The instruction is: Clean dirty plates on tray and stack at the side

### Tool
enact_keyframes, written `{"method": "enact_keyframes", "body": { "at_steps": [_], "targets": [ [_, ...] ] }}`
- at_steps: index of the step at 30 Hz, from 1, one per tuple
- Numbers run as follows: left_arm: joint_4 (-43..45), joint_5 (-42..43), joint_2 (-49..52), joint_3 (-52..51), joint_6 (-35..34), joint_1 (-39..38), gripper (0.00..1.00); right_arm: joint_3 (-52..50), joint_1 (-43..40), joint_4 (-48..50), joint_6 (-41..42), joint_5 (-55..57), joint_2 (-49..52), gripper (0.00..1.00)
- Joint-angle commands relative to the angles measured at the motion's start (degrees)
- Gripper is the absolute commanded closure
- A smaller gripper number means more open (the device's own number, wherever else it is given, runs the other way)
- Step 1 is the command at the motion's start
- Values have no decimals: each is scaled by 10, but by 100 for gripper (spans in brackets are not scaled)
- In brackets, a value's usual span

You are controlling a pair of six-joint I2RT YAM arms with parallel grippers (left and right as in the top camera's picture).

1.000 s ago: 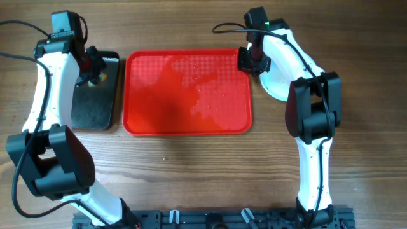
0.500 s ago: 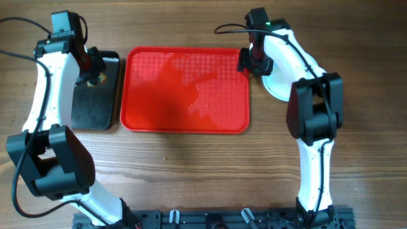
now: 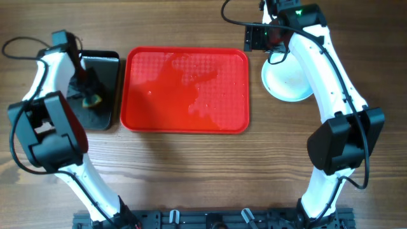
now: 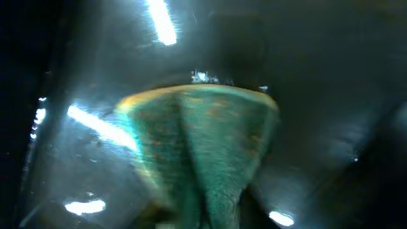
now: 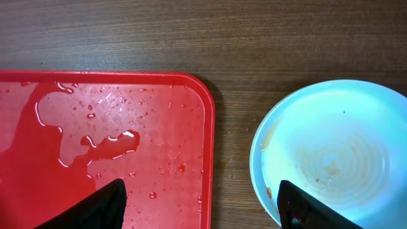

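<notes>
The red tray (image 3: 184, 124) lies wet in the middle of the table, with water pooled on it (image 5: 95, 143) and no plate on it. A white plate (image 3: 286, 83) with a pale blue rim rests on the wood right of the tray; faint orange-brown streaks show in its middle (image 5: 331, 159). My right gripper (image 3: 255, 39) hovers above the tray's far right corner, open and holding nothing (image 5: 203, 210). My left gripper (image 3: 87, 89) is down on a green and yellow sponge (image 4: 203, 146). Its fingers are hidden there.
The sponge (image 3: 93, 100) lies on a glossy black tray (image 3: 105, 70) left of the red tray. A strip of bare wood (image 5: 232, 146) separates the red tray's rim from the plate. Cables loop at the far left and the far middle.
My right gripper has opened, left the plate and risen toward the far edge. The left arm has swung in and lowered the sponge onto the black tray.
</notes>
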Motion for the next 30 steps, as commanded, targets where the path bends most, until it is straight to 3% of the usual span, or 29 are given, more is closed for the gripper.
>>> {"method": "enact_keyframes", "body": {
  "at_steps": [1, 3, 8, 13, 17, 18, 23, 30],
  "targets": [
    [3, 1, 3, 2, -5, 14, 0, 3, 0, -1, -13, 9, 1, 23],
    [4, 1, 1, 11, -4, 11, 0, 3, 0, -2, -27, 10, 1, 23],
    [-97, 1, -65, 114, -5, -21, 0, 4, -2, -7, -26, 10, -28, 23],
    [-122, -8, -204, 154, -4, -76, 0, 4, -2, -8, -45, 5, -133, 23],
    [-122, -3, -249, 154, -4, -82, 0, 4, -2, -30, -52, 4, -241, 22],
    [-122, -3, -250, 154, -4, -82, 0, 4, -2, -42, -52, 4, -273, 1],
    [-122, -3, -250, 154, -4, -82, 0, 4, -2, -89, 9, -11, -427, 0],
    [-122, -3, -250, 154, -4, -82, 0, 4, -2, -110, -15, -6, -515, 0]
  ]
}}
